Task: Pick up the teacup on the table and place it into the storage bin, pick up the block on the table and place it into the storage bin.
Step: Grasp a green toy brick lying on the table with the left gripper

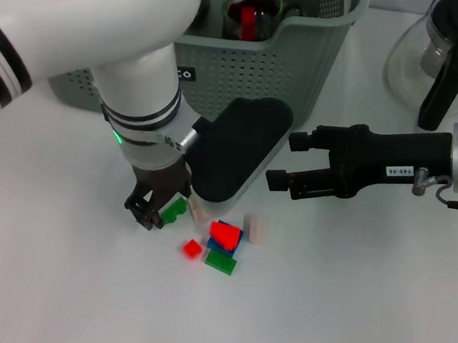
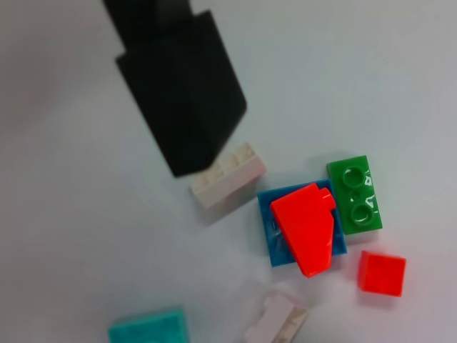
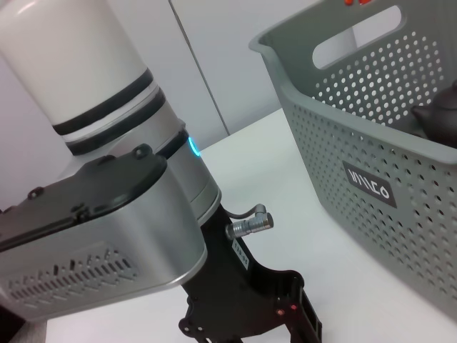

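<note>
Left gripper: the left gripper point(image 1: 157, 206) is down at the table, right at the edge of the little block pile. Fingers look narrowly parted around a green block point(image 1: 175, 209), but I honestly can't tell if they've clamped it or are just touching it.

Left wrist cam: one black finger point(image 2: 182, 107) of the right gripper hovers above the table, its tip just overlapping a white block point(image 2: 228, 174) in view. Doesn't settle the grip question either.

Block pile: just beside the fingers, on the side toward the right arm. There's a red wedge block point(image 1: 223, 234) sitting on a blue block point(image 2: 275, 232), a green two-stud block point(image 1: 220, 261) touching the blue one, a small red square block point(image 1: 193, 248) lying loose nearby, and a pale translucent block point(image 1: 255, 228) a bit apart. The wrist cam also catches a teal block point(image 2: 148, 328) at the edge of its frame.

Storage bin: the storage bin point(image 1: 249, 66) sits behind the left arm, well apart from the pile.

In the bin: a dark glass teacup point(image 1: 251, 10) with something red showing inside it.

Right gripper: the right gripper point(image 1: 284, 160) hovers above the table beside the bin's front corner, fingers spread open, nothing between them.

Other stuff: a glass jug with a black handle point(image 1: 440, 59) stands on the table point(image 1: 345, 317) behind the right arm.
</note>
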`<state>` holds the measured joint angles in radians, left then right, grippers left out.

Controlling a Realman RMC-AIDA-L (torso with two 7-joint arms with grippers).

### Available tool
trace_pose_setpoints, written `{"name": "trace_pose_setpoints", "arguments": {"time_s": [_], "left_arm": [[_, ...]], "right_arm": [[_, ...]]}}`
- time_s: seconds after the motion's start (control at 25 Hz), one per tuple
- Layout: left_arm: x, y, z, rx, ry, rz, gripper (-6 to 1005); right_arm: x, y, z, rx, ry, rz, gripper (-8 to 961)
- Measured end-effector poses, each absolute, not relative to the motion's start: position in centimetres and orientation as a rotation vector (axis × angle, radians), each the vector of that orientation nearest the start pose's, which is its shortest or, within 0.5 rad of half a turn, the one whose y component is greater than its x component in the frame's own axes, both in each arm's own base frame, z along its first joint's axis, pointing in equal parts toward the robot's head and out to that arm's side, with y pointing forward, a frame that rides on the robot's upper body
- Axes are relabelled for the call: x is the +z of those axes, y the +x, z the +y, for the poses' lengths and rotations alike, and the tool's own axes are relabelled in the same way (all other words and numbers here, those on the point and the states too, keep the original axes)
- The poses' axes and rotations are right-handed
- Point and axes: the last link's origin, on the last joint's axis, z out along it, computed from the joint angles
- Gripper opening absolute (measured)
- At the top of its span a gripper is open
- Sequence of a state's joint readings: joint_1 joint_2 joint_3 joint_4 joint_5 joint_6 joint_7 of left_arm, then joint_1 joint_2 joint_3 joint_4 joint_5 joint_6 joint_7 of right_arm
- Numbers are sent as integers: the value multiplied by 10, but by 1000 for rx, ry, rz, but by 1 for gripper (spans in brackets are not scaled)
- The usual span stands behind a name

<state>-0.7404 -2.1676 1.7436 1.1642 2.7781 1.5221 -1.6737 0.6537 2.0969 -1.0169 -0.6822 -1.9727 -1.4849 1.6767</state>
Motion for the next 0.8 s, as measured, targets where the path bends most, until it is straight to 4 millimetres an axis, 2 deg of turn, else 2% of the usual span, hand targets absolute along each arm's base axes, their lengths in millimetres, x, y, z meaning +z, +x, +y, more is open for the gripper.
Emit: {"name": "trace_pose_setpoints", "arguments": {"time_s": [0.8], "left_arm": [[-89,-158,327,1197,-2914,829,541]], "right_arm": [[-46,202,346,519,-2984,739,941]]}}
